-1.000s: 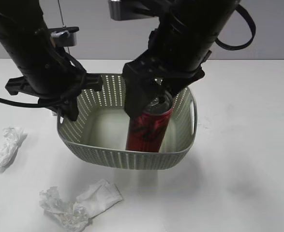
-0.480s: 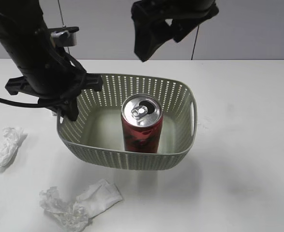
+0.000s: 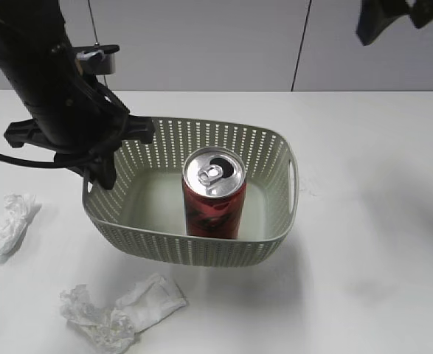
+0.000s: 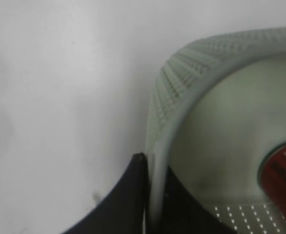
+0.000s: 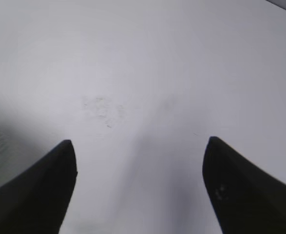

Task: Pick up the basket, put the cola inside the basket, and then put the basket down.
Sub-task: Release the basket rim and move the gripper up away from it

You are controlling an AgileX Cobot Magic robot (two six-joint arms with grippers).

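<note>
White table [image 3: 378, 221], grey wall panels [image 3: 201, 44], crumpled tissues [image 3: 120, 313] near basket [image 3: 164, 247]

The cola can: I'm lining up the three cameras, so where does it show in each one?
Exterior view: cola can upright in the middle of the basket.
Left wrist view: red sliver at the right edge.
Right wrist view: not in it.
Shared landmark: the basket wall.

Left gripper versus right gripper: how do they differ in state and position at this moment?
The left gripper is shut on the basket wall; the right gripper is open and empty. The left sits at the basket's left rim, while the right is up over bare table. Both have dark fingers.
</note>
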